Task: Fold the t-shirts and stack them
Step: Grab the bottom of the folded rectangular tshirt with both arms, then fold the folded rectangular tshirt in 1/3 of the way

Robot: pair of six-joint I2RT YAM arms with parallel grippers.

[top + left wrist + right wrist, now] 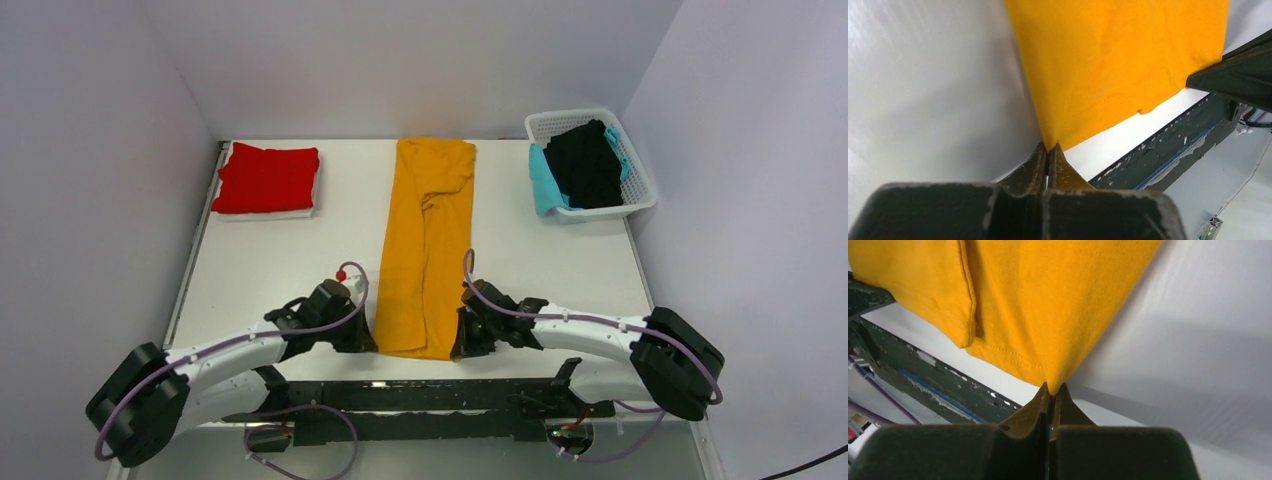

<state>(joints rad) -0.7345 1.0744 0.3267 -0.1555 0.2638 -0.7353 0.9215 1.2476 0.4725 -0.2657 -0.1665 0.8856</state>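
Mustard t-shirt (425, 250) lies folded lengthwise, centre; red t-shirt (266, 178) folded, left.

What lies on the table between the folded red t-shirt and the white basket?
The mustard-orange t-shirt, folded into a long strip, lies between the red t-shirt and the basket. This shows in the top external view.

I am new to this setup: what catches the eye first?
A mustard-orange t-shirt lies along the table's middle, near corners pinched by the left hand and right hand. A folded red t-shirt sits far left; the white basket far right holds a black t-shirt and teal t-shirt.
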